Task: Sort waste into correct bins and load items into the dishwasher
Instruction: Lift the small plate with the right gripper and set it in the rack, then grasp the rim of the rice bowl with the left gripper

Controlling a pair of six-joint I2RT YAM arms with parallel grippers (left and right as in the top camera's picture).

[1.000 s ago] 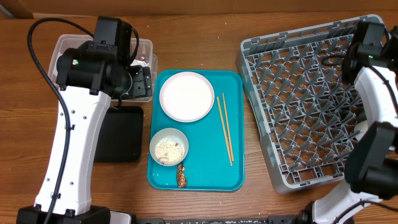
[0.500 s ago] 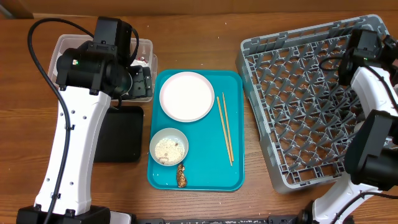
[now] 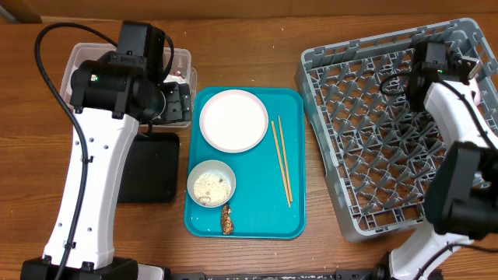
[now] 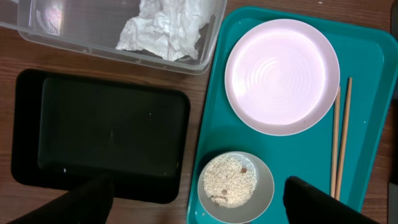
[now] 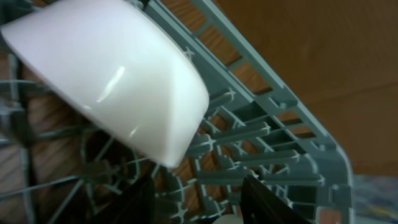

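Observation:
My left gripper [image 4: 196, 208] hangs open above the near edge of the black tray [image 4: 106, 134] and a bowl of rice grains [image 4: 235, 185] on the teal tray [image 3: 257, 210]. A crumpled white napkin [image 4: 165, 31] lies in the clear tub [image 4: 37, 28]. The round plate [image 3: 233, 120], two chopsticks [image 3: 280, 159] and a brown scrap [image 3: 227, 220] also lie on the teal tray. My right gripper [image 5: 202, 202] is open over the far right corner of the grey dish rack [image 3: 373, 148]. A white bowl [image 5: 118, 81] rests tilted among the pegs just beyond its fingertips, not gripped.
The left arm's white link [image 3: 85, 194] runs down the left side beside the black tray. The right arm [image 3: 467, 132] leans over the rack's right side. Bare wooden table [image 3: 257, 47] shows behind the teal tray and between it and the rack.
The right wrist has swung left, from the rack's far right corner inward over its back rows. The left arm and the things on the teal tray have not moved.

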